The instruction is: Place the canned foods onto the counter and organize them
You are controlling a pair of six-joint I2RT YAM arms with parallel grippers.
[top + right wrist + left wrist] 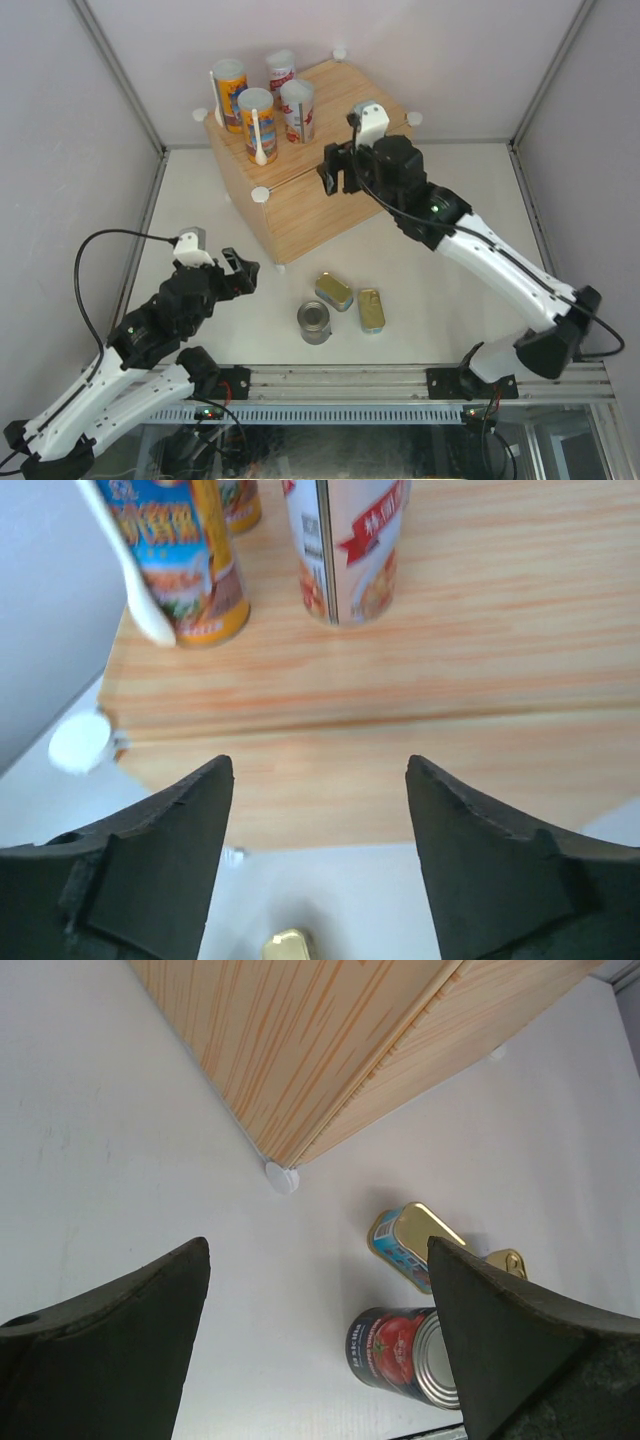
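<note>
I see 2 orange-blue tubes (258, 125) and 2 white-red tubes (298, 110) upright on the light wood-grain box counter (320, 200). The dark-blue round metal can (315, 323) and 2 flat gold-teal tins (334, 291) are on the white table (200, 220). The left gripper (243, 272) and right gripper (337, 178) have fingers apart, both empty.

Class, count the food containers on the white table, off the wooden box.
3: a dark-blue silver-topped can; a flat gold-teal tin beyond it; a second such tin to its right.

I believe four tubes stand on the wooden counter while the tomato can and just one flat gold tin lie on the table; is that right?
Not quite: two flat gold tins, not one, lie on the table beside the tomato can, as the top external view shows; the rest holds.
</note>
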